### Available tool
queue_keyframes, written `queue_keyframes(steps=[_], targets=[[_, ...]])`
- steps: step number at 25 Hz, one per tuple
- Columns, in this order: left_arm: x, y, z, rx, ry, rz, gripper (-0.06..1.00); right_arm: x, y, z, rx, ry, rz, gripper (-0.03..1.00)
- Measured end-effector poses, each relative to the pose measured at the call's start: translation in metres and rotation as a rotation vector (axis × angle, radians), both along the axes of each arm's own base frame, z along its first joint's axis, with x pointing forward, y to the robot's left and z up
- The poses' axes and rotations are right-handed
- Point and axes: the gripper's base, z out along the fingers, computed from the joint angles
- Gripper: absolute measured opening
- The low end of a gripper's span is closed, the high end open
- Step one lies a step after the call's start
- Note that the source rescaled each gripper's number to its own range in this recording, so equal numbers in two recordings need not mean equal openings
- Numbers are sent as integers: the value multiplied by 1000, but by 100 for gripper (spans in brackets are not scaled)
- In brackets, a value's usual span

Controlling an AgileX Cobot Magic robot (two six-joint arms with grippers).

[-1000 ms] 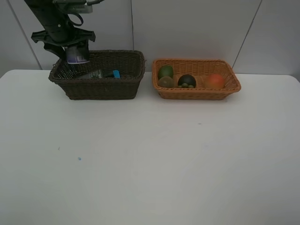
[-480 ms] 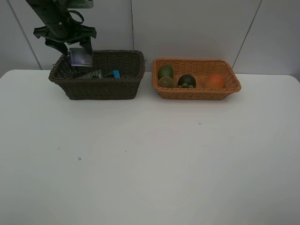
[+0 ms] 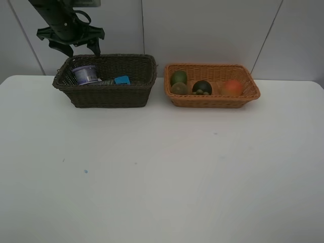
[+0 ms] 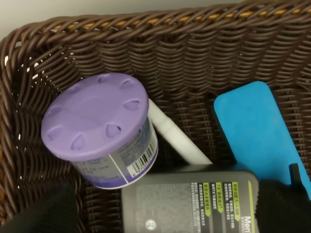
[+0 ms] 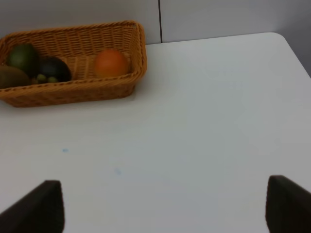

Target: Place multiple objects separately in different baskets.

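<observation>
- The left gripper point(image 3: 74, 49) is hovering above the left end of the dark brown basket point(image 3: 109, 96), its jaws standing apart and clamped on nothing.
- The purple-lidded jar point(image 3: 84, 74) is lying inside the dark brown basket at that left end, tilted, with its lid turned up toward the left wrist camera.
- In the left wrist view, the jar point(image 4: 102, 134) is leaning against the dark green pump bottle point(image 4: 194, 196), which is lying flat on the basket floor with its label up.
- The white pen point(image 4: 177, 140) is lying slantwise between the jar and the blue eraser block point(image 4: 256, 130), one end tucked under the jar's side and the other running under the bottle's edge.
- The blue eraser block is lying flat beside the bottle, near the basket's woven wall point(image 4: 194, 58).
- The orange-tan basket point(image 3: 212, 100) is sitting just beside the dark one on the white surface point(image 3: 162, 172), the two apart.
- It is holding the green fruit point(image 3: 178, 77) and the brown kiwi point(image 3: 178, 88) at its left end, the dark mangosteen point(image 3: 202, 87) in the middle and the orange-red fruit point(image 3: 232, 87) toward the right.
- The right gripper point(image 5: 160, 206) is hanging over bare surface well apart from the orange-tan basket point(image 5: 73, 92), its jaws spread wide and holding nothing.
</observation>
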Motion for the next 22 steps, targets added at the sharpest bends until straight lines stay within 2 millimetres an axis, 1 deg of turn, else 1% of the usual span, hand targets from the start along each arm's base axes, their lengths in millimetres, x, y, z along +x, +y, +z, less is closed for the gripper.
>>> queue_keyframes(steps=[10,12,13,15,17,19,22], targets=[[-2,-1,1,3,17,-1,94,0,0,0,0,0,0,100],[-5,-1,6,5,26,-2,94,0,0,0,0,0,0,100],[-10,-1,18,5,20,-4,94,0,0,0,0,0,0,100],[-18,-2,35,10,2,-12,94,0,0,0,0,0,0,100],[-29,-5,56,-1,-35,-12,94,0,0,0,0,0,0,100],[-45,-7,70,-14,-63,-13,94,0,0,0,0,0,0,100],[-79,-5,94,-49,-146,-8,94,0,0,0,0,0,0,100]])
